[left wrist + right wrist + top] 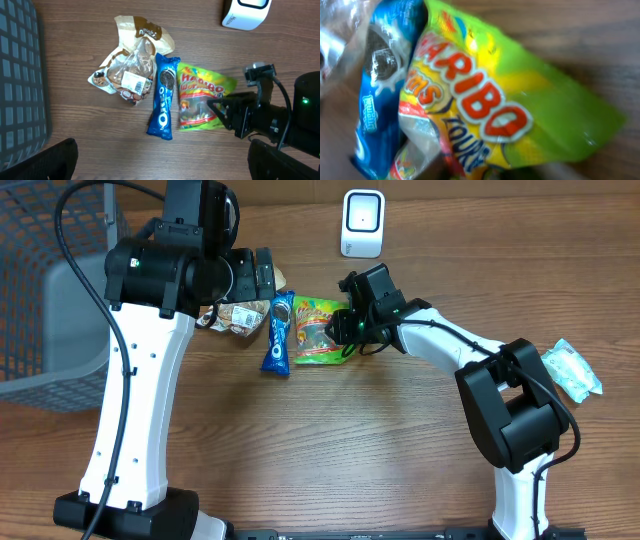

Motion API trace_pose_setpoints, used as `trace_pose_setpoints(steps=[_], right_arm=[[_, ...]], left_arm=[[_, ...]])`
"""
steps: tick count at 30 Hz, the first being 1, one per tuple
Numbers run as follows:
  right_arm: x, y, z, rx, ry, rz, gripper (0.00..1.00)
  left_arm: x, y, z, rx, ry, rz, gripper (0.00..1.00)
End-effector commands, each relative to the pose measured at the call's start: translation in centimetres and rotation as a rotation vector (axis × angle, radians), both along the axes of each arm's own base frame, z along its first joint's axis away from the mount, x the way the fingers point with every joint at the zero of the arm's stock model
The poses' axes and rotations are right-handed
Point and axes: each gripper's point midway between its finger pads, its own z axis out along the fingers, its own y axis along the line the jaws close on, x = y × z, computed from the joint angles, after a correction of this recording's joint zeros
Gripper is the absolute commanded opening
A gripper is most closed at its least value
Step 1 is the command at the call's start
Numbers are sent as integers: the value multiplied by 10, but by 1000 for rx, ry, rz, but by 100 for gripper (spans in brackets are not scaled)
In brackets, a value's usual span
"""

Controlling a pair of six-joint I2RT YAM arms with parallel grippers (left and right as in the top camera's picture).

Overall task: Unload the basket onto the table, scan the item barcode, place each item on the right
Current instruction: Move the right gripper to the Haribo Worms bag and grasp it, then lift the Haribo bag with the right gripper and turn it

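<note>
Overhead: table (380,460) carries it all. Grey basket (30,240) sits at the left edge, probably the drop-off for scanned goods. White scanner (362,223) stands at the far edge, facing the pile. Gummy bag (318,330) lies flat mid-table, touching the blue cookie pack (278,335) on its left, with a clear snack bag (235,315) beyond. Left tool (160,167) hovers above the pile, fingers spread, empty. Right tool (348,328) is low at the gummy bag's right edge. Can't tell if it's pinching yet. An edge grip would let it turn the barcode toward the scanner. Teal packet (572,370) lies well apart, right.
</note>
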Motion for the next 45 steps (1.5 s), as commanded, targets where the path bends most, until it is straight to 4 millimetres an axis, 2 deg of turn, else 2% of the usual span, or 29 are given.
trace_pose_setpoints(steps=[1, 2, 4, 8, 12, 15, 18, 19, 22, 23, 27, 30, 33, 35, 42, 45], right_arm=[[-1, 2, -5, 69, 168, -205, 10], [-3, 2, -6, 77, 197, -231, 4], [-7, 5, -3, 120, 253, -242, 4], [-18, 16, 16, 262, 384, -219, 4], [-21, 14, 32, 343, 441, -190, 4], [-23, 3, 30, 305, 429, -182, 4], [-32, -16, 13, 197, 457, -221, 4], [-37, -24, 5, 146, 466, -234, 6], [-51, -38, -5, 48, 472, -198, 28], [-55, -40, -5, 33, 469, -171, 34], [-62, -52, 1, -57, 436, -98, 49], [-49, -63, 16, -151, 341, -58, 57], [-26, -69, 31, -238, 192, -3, 69], [-13, -68, 40, -274, 78, 106, 74], [-5, -67, 44, -376, -159, 472, 81], [8, -64, 48, -396, -243, 504, 94]], left_arm=[[2, -1, -2, -7, 5, 7, 100], [2, -1, -2, -7, 4, 7, 100], [2, -1, -2, -7, 5, 7, 100], [2, -1, -2, -7, 5, 7, 100], [2, -1, -2, -7, 4, 7, 100], [2, -1, -2, -7, 5, 7, 100], [2, -1, -2, -7, 5, 7, 100], [2, -1, -2, -7, 5, 7, 99], [2, -1, -2, -7, 5, 7, 100], [2, -1, -2, -7, 5, 7, 100], [2, -1, -2, -7, 5, 7, 99], [2, -1, -2, -7, 5, 7, 100], [2, -1, -2, -7, 5, 7, 100], [2, -1, -2, -7, 5, 7, 100], [2, -1, -2, -7, 5, 7, 100], [2, -1, -2, -7, 5, 7, 100]])
